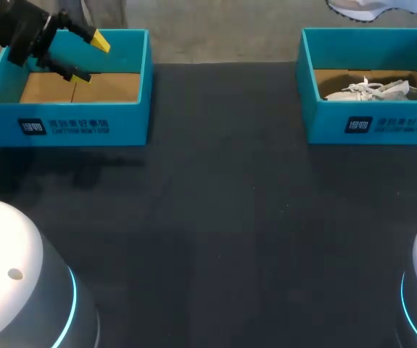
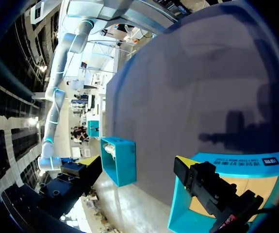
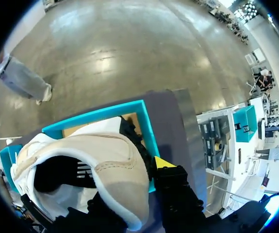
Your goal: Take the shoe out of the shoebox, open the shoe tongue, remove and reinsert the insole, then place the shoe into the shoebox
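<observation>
The shoe [image 3: 115, 160] is out of the box [image 3: 146, 121], clamped in the right gripper [image 3: 134, 187]; the left gripper [image 1: 88, 59] is spread empty; all later steps remain.

the table [image 1: 223, 217] looks matt and dark, faintly cloth-like. the left shoebox [image 1: 85, 127] and the right shoebox [image 1: 368, 127] are smooth teal card outside, bare brown cardboard on the floor. the shoe [image 3: 115, 160] has a smooth cream upper (leather or imitation, hard to tell) with stitched seams.
</observation>
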{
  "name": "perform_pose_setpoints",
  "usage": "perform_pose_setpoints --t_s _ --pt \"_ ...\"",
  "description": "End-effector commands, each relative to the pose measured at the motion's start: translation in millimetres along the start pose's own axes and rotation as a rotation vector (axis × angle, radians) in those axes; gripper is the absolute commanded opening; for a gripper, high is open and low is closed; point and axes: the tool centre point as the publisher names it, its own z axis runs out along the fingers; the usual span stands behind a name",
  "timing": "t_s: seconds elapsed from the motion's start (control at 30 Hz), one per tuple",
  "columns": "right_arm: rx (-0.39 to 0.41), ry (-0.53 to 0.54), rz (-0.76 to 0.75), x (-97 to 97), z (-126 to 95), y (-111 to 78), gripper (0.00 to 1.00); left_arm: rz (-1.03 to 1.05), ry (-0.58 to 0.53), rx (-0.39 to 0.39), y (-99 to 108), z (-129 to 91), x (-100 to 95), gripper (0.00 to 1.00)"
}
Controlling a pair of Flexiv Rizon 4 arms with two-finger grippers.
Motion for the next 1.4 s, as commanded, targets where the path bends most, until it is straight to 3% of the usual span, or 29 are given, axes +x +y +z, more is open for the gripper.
perform_pose_setpoints --t_s 0.03,0.4,0.9,1.4 --pt "-0.006 0.003 0.002 -0.6 -1 -2.6 0.0 0.0 0.003 0.0 0 0 -0.3 1.0" --pt "-0.008 0.023 0.065 15.5 9 -10.7 0.0 0.0 0.003 0.0 0 0 -0.3 1.0" --pt "0.015 0.037 0.048 53.8 24 -18.4 0.0 0.0 0.003 0.0 0 0 -0.3 1.0" --pt "0.015 -0.013 0.048 79.3 44 -20.0 0.0 0.0 0.003 0.0 0 0 -0.3 1.0"
